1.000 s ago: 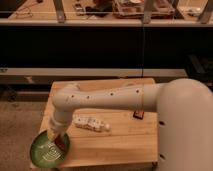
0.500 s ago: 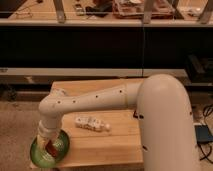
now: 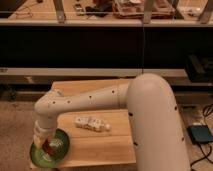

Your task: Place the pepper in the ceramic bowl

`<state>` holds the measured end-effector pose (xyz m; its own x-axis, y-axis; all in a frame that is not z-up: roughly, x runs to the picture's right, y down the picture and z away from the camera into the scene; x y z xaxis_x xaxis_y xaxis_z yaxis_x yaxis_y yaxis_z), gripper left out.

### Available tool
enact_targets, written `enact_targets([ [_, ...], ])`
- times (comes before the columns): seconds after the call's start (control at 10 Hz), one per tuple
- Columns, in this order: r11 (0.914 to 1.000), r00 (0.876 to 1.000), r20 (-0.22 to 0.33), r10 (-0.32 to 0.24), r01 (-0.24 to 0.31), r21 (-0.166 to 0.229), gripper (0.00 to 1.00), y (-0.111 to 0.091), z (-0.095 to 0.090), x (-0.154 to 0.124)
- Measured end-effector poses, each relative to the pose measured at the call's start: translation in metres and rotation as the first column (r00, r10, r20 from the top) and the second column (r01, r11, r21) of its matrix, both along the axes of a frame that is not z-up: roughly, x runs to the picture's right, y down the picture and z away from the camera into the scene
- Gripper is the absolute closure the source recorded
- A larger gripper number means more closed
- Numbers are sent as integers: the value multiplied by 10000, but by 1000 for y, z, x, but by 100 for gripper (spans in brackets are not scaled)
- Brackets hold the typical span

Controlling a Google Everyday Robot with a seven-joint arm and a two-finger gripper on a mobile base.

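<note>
The green ceramic bowl [image 3: 60, 149] sits at the front left corner of the wooden table [image 3: 100, 145]. My gripper [image 3: 46, 144] hangs at the end of the white arm, low over the bowl's middle. A small dark-red patch, the pepper [image 3: 49, 147], shows at the gripper's tip just above the bowl's inside. I cannot tell whether the pepper is still held or rests in the bowl.
A whitish plastic bottle [image 3: 91, 123] lies on its side mid-table, right of the bowl. The white arm [image 3: 115, 100] crosses the table's back half. Dark shelving [image 3: 100, 45] runs behind the table. A blue-grey box [image 3: 201, 134] lies on the floor at right.
The arm has swung further left and down, bringing the gripper from the bowl's far edge to low over its middle. The bottle has not moved.
</note>
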<state>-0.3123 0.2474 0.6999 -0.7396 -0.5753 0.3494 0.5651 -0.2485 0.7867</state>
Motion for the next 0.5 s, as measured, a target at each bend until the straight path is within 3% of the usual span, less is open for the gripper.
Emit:
enact_targets([
  [0.5, 9999, 10000, -57, 45, -45, 109, 28, -6, 7, 2],
])
